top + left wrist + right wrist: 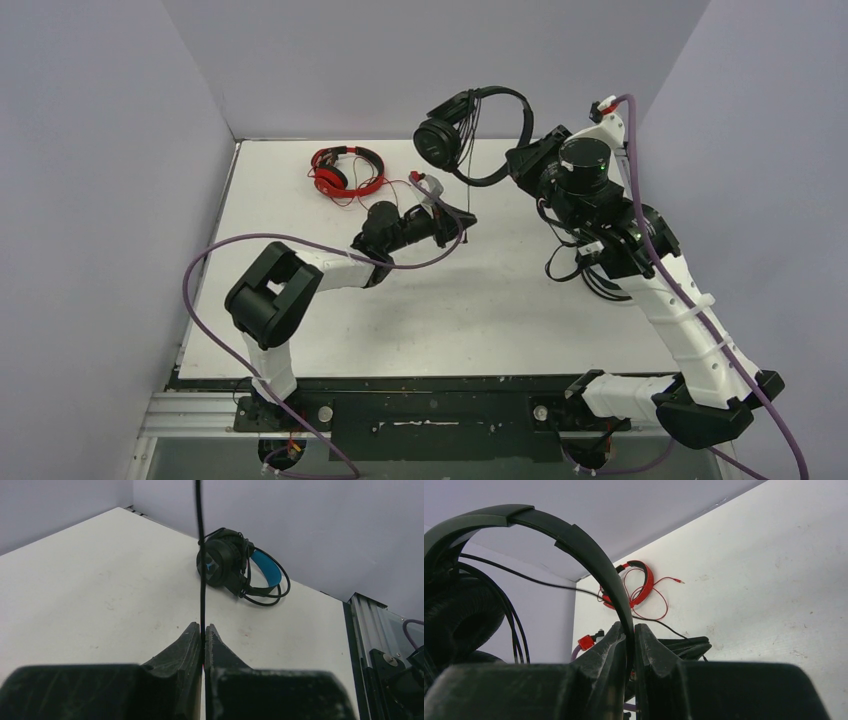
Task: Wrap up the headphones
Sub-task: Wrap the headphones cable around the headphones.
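A white tabletop (pixel 480 320) is being enclosed on three sides by plain, pale violet-grey walls: a left wall (pixel 100 150), a back wall (pixel 400 60) and a right wall (pixel 770 180). The scene is being lit evenly and softly, and only faint shadows are being cast on the surface. Small scuffs and specks are being shown on the white top in the wrist views. The near edge is being bordered by a black strip (pixel 400 379), with a silver metal rail (pixel 190 412) being seen just below it.
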You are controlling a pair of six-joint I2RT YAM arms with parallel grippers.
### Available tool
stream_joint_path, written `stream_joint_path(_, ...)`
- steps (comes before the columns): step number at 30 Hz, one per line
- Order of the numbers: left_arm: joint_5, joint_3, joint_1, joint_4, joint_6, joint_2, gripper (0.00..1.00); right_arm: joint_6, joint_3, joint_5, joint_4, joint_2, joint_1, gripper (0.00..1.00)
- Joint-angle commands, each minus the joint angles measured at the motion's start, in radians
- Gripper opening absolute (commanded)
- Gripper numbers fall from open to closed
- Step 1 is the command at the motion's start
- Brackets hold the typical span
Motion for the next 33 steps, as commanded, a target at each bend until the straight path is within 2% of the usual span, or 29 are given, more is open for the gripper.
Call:
stream_joint_path(1,0.032,-0.018,0.004,0.106,-0.046,-0.021,0.00,-0.007,0.058,0.049,0.043,-0.003,-0.010,0.00)
stream_joint_path(13,-0.078,-0.187,-0.036,-0.069,-0.017,-0.225,0.00,-0.080,0.047,0.241,0.028,0.024,-0.043,0.00)
stream_joint_path(23,-0.157,-0.232,-0.132,-0.296,0.047,-0.378,0.00,-0.121,-0.024,0.369,0.044,0.041,-0.063,0.00)
stream_joint_path(33,-0.344,-0.142,-0.240,-0.694,0.234,-0.486,0.00,-0.143,-0.176,0.458,0.048,0.085,-0.090,0.00)
